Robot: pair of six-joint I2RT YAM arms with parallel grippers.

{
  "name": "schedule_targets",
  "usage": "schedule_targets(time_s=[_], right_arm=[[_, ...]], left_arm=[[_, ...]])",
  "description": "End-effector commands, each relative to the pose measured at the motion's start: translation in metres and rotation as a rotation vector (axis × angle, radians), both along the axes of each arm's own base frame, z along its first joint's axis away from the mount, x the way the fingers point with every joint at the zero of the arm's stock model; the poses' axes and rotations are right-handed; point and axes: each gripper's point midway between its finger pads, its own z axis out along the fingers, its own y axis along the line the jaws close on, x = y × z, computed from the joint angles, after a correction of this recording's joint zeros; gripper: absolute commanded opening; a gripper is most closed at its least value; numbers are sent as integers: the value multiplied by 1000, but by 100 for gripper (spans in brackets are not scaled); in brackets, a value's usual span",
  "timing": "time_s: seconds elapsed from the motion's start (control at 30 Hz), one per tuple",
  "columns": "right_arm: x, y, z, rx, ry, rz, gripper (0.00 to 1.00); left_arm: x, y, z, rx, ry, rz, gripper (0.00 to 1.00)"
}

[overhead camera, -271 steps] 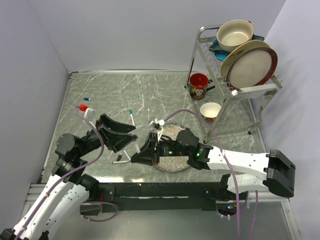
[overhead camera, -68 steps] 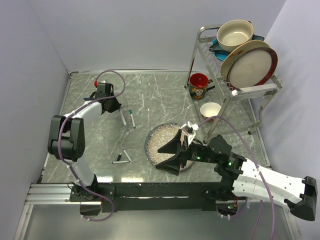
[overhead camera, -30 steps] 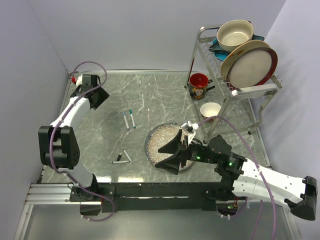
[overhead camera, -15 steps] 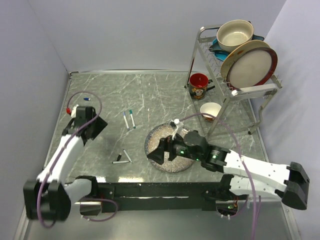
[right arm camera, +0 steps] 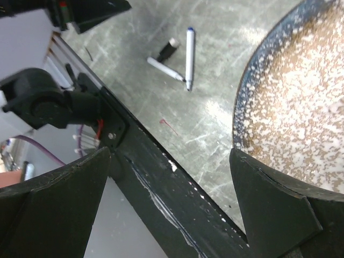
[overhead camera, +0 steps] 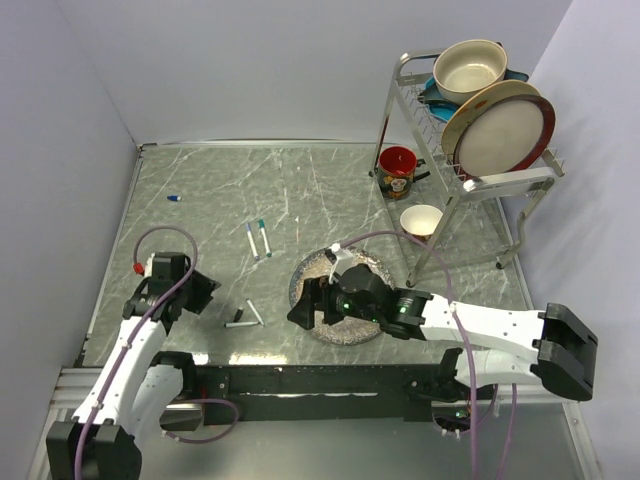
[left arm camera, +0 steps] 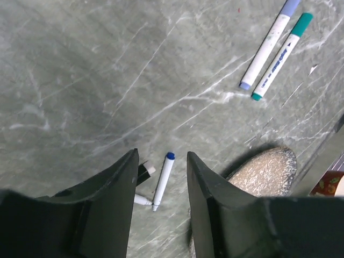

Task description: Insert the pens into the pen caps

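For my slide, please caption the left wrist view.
Open left gripper frames a blue-tipped pen; two more pens lie beyond.

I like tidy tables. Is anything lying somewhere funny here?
Yes. A tiny blue cap lies alone near the table's far left side, well away from every pen. A pen near the front shows a bare blue tip, so that may be its missing cap.
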Motion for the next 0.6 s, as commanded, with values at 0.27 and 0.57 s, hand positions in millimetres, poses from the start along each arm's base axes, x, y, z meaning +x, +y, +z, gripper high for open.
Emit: schedule_targets(time_s=[0.27, 0.57], right_arm=[[-13, 15, 24, 51, -63, 55, 100], [-15, -8, 44, 120, -131, 37, 100]], left_arm=[[42, -30, 105, 219, -421, -360, 53], [54, -80, 160, 773, -815, -994, 58]])
